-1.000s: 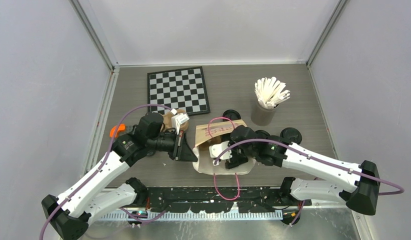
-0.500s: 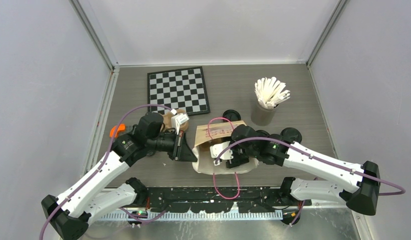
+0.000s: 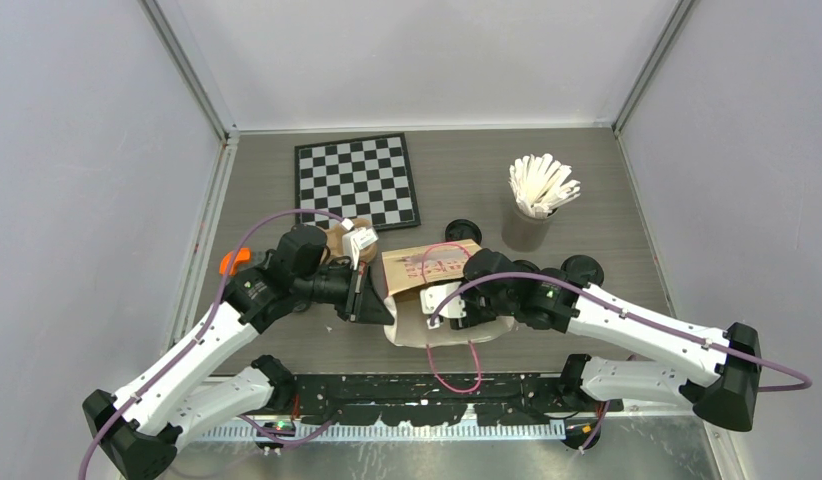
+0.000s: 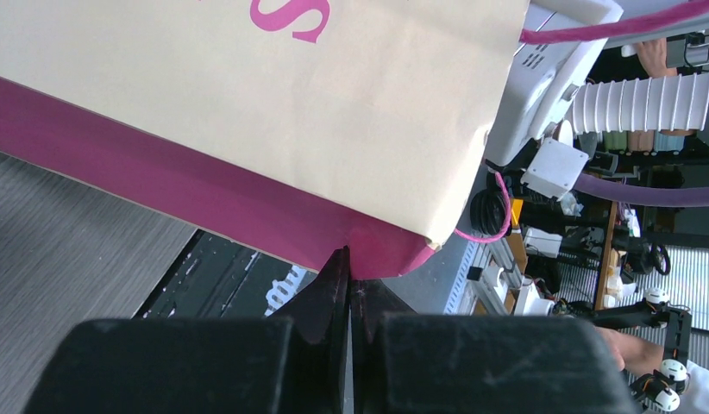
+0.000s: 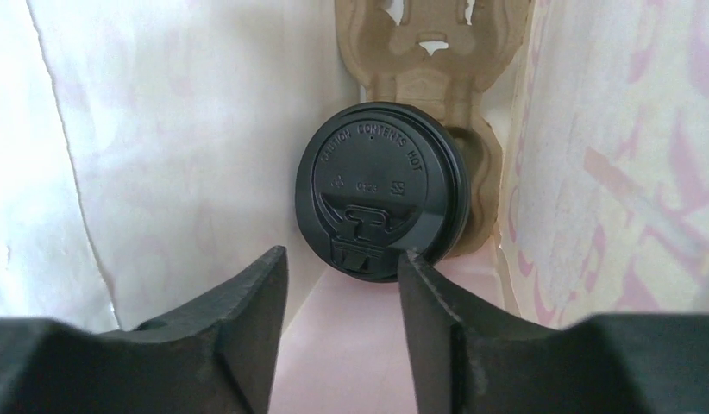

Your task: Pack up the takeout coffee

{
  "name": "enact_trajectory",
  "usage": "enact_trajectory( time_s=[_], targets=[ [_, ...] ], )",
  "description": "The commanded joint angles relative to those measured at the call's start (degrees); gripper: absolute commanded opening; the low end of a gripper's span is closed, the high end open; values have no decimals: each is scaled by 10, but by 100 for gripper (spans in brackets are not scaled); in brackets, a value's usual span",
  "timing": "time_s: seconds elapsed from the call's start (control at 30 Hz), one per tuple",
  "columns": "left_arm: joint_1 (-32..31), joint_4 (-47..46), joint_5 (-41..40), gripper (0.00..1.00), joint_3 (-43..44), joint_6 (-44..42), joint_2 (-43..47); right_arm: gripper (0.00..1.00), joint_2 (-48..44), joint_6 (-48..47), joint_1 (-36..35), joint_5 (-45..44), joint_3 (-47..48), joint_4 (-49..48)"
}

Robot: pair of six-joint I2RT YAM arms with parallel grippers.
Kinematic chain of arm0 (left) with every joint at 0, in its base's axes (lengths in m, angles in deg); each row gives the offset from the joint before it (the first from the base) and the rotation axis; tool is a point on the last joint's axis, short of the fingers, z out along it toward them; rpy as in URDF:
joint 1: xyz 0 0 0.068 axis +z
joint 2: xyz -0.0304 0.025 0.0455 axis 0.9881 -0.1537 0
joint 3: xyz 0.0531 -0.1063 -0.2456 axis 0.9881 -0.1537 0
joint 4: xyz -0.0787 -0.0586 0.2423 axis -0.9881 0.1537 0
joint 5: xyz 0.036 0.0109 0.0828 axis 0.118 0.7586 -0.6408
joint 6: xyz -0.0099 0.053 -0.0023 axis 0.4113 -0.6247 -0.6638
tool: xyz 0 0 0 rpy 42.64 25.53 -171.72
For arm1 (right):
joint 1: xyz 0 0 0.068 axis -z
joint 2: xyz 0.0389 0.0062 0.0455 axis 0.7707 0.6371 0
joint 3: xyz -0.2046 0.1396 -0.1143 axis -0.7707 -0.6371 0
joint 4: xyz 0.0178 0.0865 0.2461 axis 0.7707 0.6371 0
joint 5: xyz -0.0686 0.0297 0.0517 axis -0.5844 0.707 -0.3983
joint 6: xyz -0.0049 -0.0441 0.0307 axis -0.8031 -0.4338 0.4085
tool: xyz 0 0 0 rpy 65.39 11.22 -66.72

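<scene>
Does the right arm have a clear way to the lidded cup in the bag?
Probably yes: the right gripper is inside the paper bag, jaws apart, the lidded cup straight ahead in the pulp tray, nothing between. The left gripper pinches the bag's edge.

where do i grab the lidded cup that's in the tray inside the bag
Take the lidded cup across its lid's round rim, a finger each side, coming straight in through the bag mouth, as the right gripper faces. The tray pocket hugs its body and the bag walls stand close, so likely only the top is free.
</scene>
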Motion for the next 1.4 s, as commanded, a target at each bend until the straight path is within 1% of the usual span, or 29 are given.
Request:
enact_trajectory(
  time_s=[0.0, 0.1, 0.2, 0.47, 0.6, 0.9, 1.37],
  targets=[
    [-2, 1, 12, 2, 24, -2, 6, 47, -15, 11, -8, 14, 28, -25],
    [-2, 0, 14, 2, 23, -2, 5, 37, -9, 3, -13, 14, 22, -39],
    [-2, -1, 20, 2, 23, -2, 2, 30, -7, -16, -19, 9, 1, -87],
    [-2, -4, 28, 2, 19, 1, 1, 22, 21, -42, -20, -26, -37, -168],
    [-2, -8, 30, 2, 14, 2, 2, 18, 26, -39, -19, -61, -66, -234],
    [-2, -13, 33, 2, 11, 3, -1, 16, 29, -38, -19, -105, -103, -285],
    [-2, -16, 35, 2, 6, 10, 4, 13, 45, -19, -10, -140, -122, -314]
  ],
)
